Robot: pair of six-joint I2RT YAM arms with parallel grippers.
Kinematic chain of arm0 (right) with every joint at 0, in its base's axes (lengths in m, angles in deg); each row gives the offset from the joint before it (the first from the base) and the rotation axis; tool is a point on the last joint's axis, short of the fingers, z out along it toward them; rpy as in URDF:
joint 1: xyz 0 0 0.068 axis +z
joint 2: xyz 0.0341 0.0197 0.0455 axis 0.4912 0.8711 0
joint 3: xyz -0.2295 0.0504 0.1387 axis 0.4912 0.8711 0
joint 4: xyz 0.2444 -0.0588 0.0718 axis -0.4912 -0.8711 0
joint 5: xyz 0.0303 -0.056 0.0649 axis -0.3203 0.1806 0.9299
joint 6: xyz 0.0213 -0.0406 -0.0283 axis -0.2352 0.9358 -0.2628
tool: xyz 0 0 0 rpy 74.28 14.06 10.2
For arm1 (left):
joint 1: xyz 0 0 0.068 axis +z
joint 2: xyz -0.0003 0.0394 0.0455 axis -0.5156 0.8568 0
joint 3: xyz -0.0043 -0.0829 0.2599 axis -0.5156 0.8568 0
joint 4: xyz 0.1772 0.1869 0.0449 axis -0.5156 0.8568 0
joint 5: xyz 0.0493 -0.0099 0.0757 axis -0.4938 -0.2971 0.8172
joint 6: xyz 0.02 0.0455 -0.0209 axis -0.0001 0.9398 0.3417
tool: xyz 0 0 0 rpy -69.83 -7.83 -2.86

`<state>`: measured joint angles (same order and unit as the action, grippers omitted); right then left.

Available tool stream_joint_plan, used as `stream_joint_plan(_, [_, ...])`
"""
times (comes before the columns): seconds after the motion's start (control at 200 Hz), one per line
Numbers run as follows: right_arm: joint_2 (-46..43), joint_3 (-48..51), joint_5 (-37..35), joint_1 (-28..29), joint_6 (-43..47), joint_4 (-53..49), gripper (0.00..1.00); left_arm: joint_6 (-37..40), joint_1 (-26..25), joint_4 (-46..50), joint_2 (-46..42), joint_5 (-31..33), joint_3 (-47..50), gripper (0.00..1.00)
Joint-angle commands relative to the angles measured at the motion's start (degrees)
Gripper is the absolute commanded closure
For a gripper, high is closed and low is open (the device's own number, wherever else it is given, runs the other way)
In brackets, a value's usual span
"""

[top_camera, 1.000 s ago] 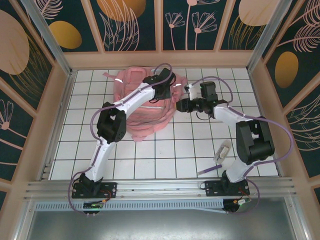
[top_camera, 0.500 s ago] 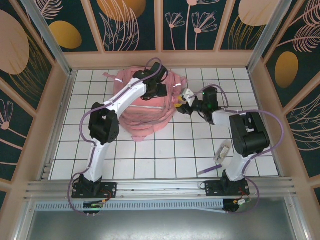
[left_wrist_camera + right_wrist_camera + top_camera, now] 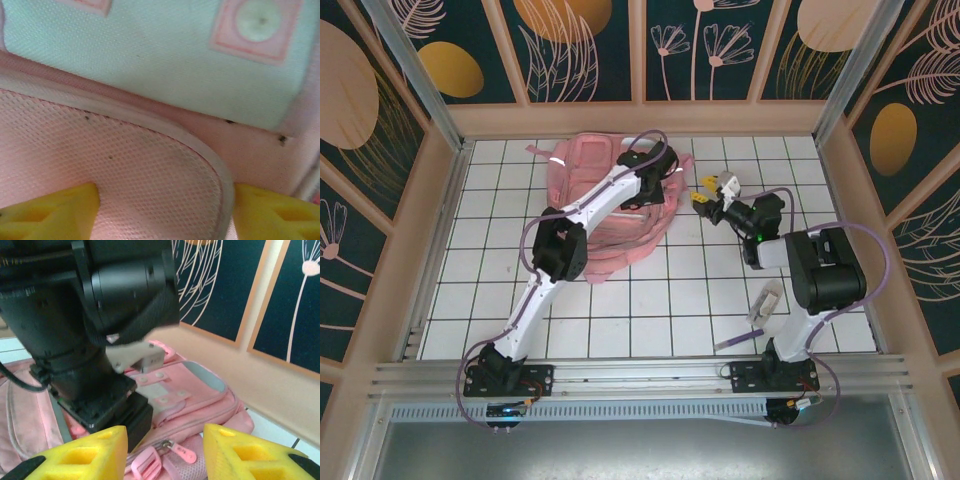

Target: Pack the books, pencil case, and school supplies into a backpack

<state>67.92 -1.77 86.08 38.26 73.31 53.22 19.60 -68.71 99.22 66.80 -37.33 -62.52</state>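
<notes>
Now that the left pincer [image 3: 166,200] is no longer shut, its yellow tips stand apart just above the pink mesh of the backpack [image 3: 585,175]. That reads as a release or a regrip on the bag, prob. the former, tho no freed item can be made out. The right pincer [image 3: 165,446] has backed off from the backpack's right edge. It now hangs just right of the backpack, tips apart w/ nothing between them, facing the bag and the left wrist. Packing isn't done. The pencil case [image 3: 765,300] lies on the table [image 3: 650,300], well right of the backpack and toward the arm bases. The purple pen [image 3: 732,343] lies nearer still. Best guess: the right arm goes back to the backpack next.
</notes>
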Motion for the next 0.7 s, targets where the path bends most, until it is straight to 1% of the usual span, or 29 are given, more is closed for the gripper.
stream_joint_plan(0.0, [-2.58, 0.16, 0.82, 0.06, 1.07, 1.8, 0.57, -1.51, 0.4, 6.58, 2.8, 6.72, 0.27, 0.59])
stream_joint_plan(0.03, [-2.78, -0.22, 1.14, 0.12, 2.09, 0.25, 0.56, -1.65, 0.39, 7.46, 2.74, 7.08, -0.35, 0.72])
stream_joint_plan(0.06, [-3.07, -0.62, 1.68, 0.21, 3.13, -1.81, 0.57, -1.38, 0.4, 7.85, 2.13, 7.43, -0.6, 0.8])
stream_joint_plan(0.095, [-3.4, -1.13, 2.46, 0.25, 4.77, -4.71, 0.57, -0.71, 0.41, 7.6, 1.26, 7.86, -0.55, 0.87])
stream_joint_plan(0.165, [-4.23, -2.14, 5.34, 0.62, 10.14, -11.84, 0.57, 1.7, 0.47, 6.74, -0.9, 8.43, -0.85, 1.0])
stream_joint_plan(0.255, [-4.78, -5.07, 9.19, 1.72, 21.39, -25.69, 0.57, 3.58, 0.49, 6.86, -3.85, 7.52, -1.78, 1.0])
stream_joint_plan(0.33, [-4.32, -10.03, 10.44, 3.8, 33.22, -41.54, 0.57, 4.4, 0.53, 7.81, -6.28, 5.19, -2.26, 1.0])
stream_joint_plan(0.385, [-3.24, -13.92, 10.91, 5.5, 38.69, -50.23, 0.57, 5.32, 0.57, 8.43, -7.96, 3.46, -2.14, 1.0])
stream_joint_plan(0.415, [-2.55, -15.31, 11.19, 6.55, 40.7, -53.05, 0.56, 5.89, 0.57, 8.89, -8.67, 2.94, -2.09, 1.0])
stream_joint_plan(0.47, [-1.45, -16.63, 12.18, 8.22, 42.56, -54.06, 0.56, 7.01, 0.51, 9.94, -9.75, 1.95, -2.09, 1.0])
stream_joint_plan(0.585, [1.72, -18.33, 15.6, 10.38, 40.53, -50.34, 0.54, 8.34, 0.52, 12.03, -12.04, -0.33, -2.18, 1.0])
stream_joint_plan(0.696, [4.91, -20.42, 15.49, 11.57, 39.51, -48.69, 0.53, 8.85, 0.54, 11.56, -14.3, -3.31, -2.15, 1.0])
